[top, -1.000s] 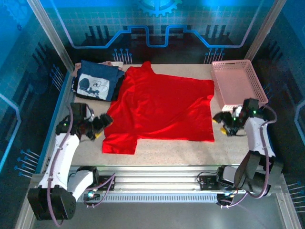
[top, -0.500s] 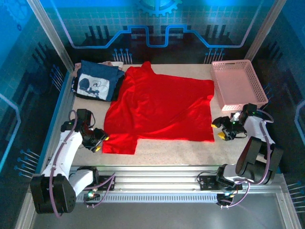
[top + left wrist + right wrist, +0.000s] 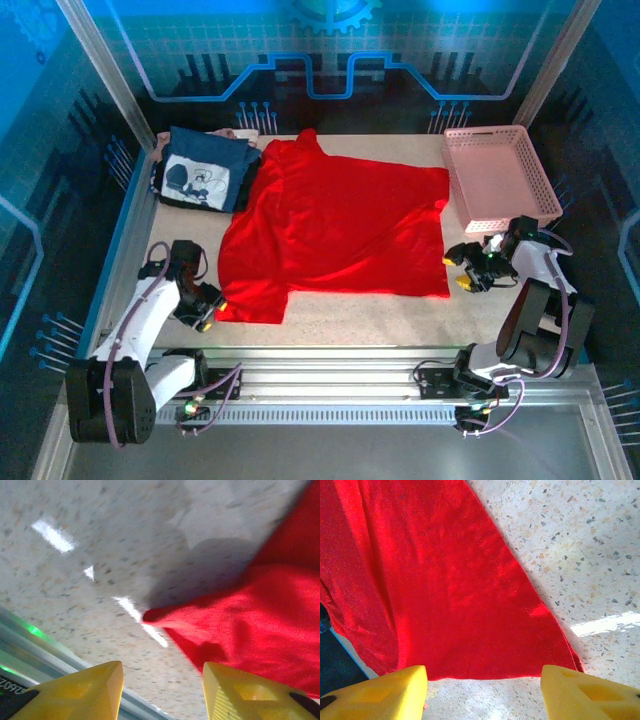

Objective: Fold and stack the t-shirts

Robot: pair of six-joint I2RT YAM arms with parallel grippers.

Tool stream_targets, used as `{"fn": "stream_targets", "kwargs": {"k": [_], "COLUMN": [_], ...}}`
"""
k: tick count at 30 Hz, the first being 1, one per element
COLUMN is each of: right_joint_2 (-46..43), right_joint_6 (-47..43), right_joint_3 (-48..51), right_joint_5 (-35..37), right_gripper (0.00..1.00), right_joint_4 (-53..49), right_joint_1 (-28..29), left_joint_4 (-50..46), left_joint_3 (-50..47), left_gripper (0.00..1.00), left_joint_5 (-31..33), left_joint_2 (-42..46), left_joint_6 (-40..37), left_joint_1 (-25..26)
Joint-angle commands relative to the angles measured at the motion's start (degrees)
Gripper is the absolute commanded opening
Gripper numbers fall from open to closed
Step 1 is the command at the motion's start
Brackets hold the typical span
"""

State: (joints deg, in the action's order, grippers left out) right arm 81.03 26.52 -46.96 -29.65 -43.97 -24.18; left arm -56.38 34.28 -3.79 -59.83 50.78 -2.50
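The red t-shirt [image 3: 335,230] lies spread flat in the middle of the table, plain side up. A folded navy t-shirt [image 3: 200,180] with a white-grey print lies at the back left. My left gripper [image 3: 207,312] is low at the red shirt's near-left sleeve corner [image 3: 240,625]. It is open [image 3: 162,692], with bare table between its yellow fingertips [image 3: 85,690] and red cloth just ahead of the right one. My right gripper [image 3: 468,272] stands open beside the shirt's near-right corner. In the right wrist view the hem of the red shirt [image 3: 445,580] lies just ahead of that gripper [image 3: 485,695].
A pink lattice basket [image 3: 497,175] stands at the back right, close behind the right arm. The metal frame rail [image 3: 30,640] runs along the near edge just beside the left gripper. Bare speckled tabletop [image 3: 350,315] lies between the shirt and the rail.
My left gripper has moved toward the near edge and dropped to the sleeve corner, with its jaws narrowing. The right gripper has dropped slightly beside the shirt's right edge. The shirts have not moved.
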Motion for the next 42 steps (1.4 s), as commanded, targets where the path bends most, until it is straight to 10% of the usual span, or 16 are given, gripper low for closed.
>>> {"fn": "stream_targets", "kwargs": {"k": [1, 14, 22, 42], "right_joint_2": [1.00, 3.07, 4.91, 4.69], "right_joint_6": [-0.36, -0.92, 0.07, 4.07], "right_joint_3": [-1.51, -1.30, -0.48, 5.18], "right_joint_5": [-1.99, -0.72, 2.96, 7.50], "right_gripper": [0.63, 0.62, 0.61, 0.55], "right_joint_4": [0.11, 0.96, 2.13, 0.21], "right_joint_1": [-0.86, -0.85, -0.17, 4.66], "left_joint_4": [1.50, 16.69, 18.96, 14.03], "left_joint_3": [-1.61, -5.72, -5.19, -5.28], "left_gripper": [0.45, 0.39, 0.00, 0.00], "left_joint_5": [0.67, -0.84, -1.70, -5.60], "left_joint_2": [1.44, -6.63, -9.80, 3.23], "left_joint_6": [4.50, 2.94, 1.03, 2.17], "left_joint_1": [0.92, 0.92, 0.77, 0.83]}}
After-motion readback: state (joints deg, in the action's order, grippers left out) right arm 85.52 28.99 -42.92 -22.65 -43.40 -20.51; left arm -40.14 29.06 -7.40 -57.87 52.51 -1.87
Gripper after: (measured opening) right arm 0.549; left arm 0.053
